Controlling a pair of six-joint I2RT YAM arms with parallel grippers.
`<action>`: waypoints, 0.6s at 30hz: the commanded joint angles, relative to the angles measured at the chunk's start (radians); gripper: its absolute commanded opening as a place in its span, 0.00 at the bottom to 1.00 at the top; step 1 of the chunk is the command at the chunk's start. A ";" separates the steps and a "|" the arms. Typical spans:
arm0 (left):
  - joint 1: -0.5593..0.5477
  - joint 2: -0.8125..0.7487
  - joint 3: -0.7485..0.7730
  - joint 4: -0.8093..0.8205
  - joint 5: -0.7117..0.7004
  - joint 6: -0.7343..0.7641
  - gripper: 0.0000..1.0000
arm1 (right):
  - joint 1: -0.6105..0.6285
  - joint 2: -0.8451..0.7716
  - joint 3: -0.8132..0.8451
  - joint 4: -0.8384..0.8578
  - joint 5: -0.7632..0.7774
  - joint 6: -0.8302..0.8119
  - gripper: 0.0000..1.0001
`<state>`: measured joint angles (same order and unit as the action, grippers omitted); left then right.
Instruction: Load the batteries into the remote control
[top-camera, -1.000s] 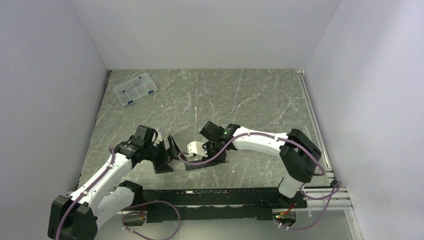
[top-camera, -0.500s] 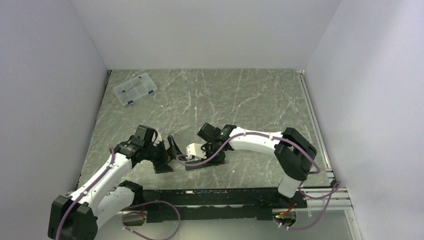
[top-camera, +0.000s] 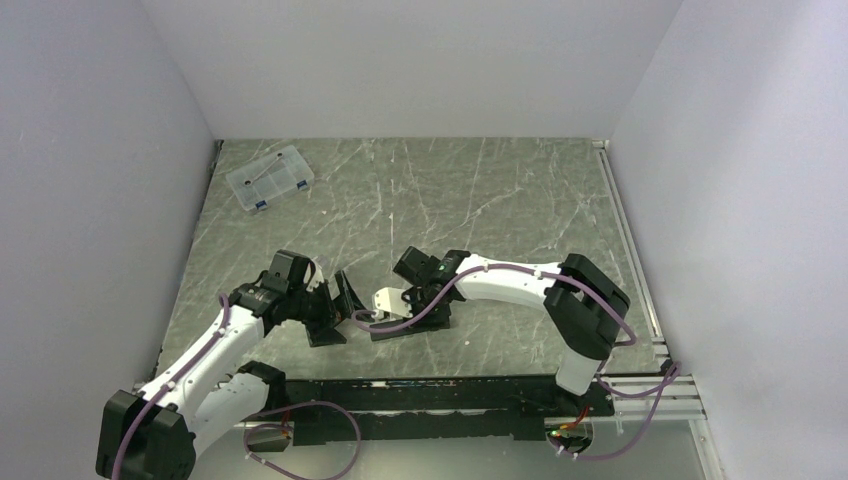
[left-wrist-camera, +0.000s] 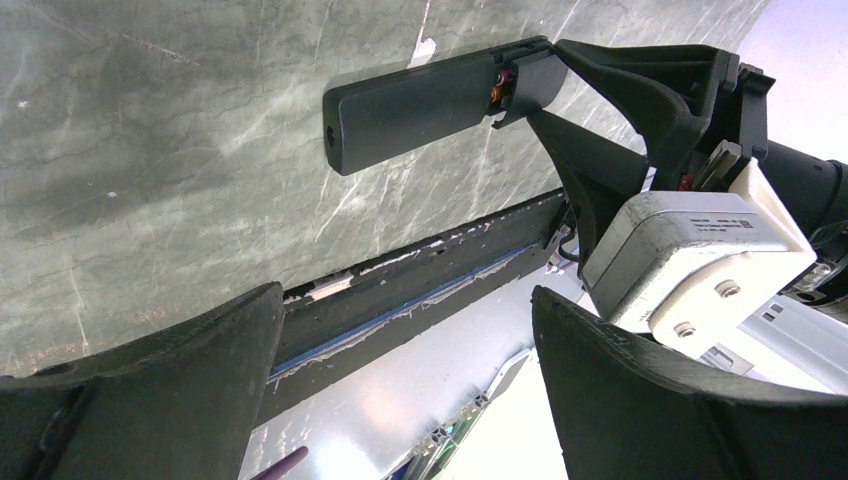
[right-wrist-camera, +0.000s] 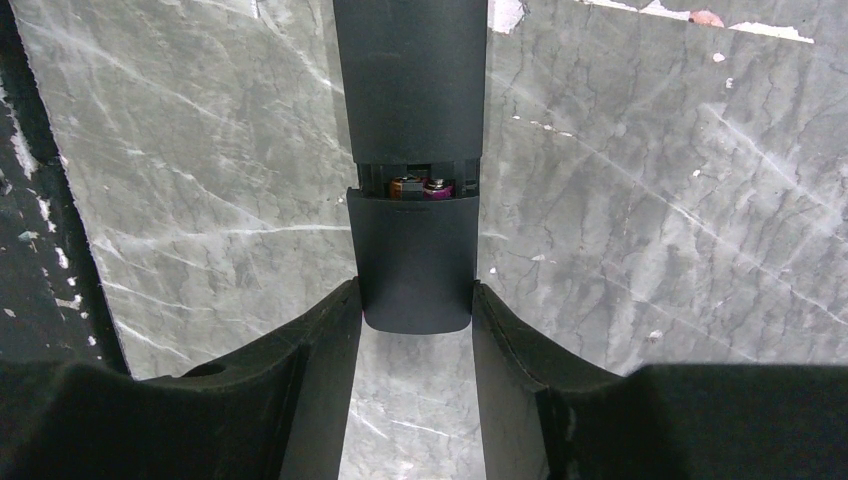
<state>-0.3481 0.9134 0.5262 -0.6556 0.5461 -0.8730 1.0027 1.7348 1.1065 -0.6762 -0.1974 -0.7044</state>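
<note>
The remote control (right-wrist-camera: 410, 70) lies flat on the marble table, a slim black bar. Its battery cover (right-wrist-camera: 410, 255) sits slid partly back. In the narrow gap, the batteries (right-wrist-camera: 405, 186) show only as a gold tip and a purple tip. My right gripper (right-wrist-camera: 413, 300) is shut on the cover's rounded end, one finger against each side. From the left wrist view, the remote control (left-wrist-camera: 420, 100) runs into the right gripper (left-wrist-camera: 640, 90). My left gripper (left-wrist-camera: 405, 330) hangs wide open beside it, holding nothing. In the top view, the left gripper (top-camera: 335, 310) and the right gripper (top-camera: 385, 325) are close together near the front.
A clear plastic compartment box (top-camera: 269, 178) sits at the far left corner of the table. A black rail (top-camera: 420, 385) runs along the near edge by the arm bases. White walls close in the table on three sides.
The right arm has crept slightly to the left, its elbow drawing in. The left arm has not moved.
</note>
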 joint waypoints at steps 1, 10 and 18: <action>0.004 -0.001 0.009 0.017 0.018 0.025 1.00 | 0.004 0.007 0.041 0.000 0.009 -0.009 0.45; 0.006 0.004 0.008 0.022 0.021 0.026 0.99 | 0.004 0.012 0.050 -0.003 0.011 -0.005 0.46; 0.006 0.006 0.006 0.025 0.023 0.027 0.99 | 0.004 0.014 0.051 -0.009 0.004 -0.005 0.51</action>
<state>-0.3473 0.9138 0.5262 -0.6544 0.5465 -0.8726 1.0027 1.7458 1.1213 -0.6804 -0.1883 -0.7040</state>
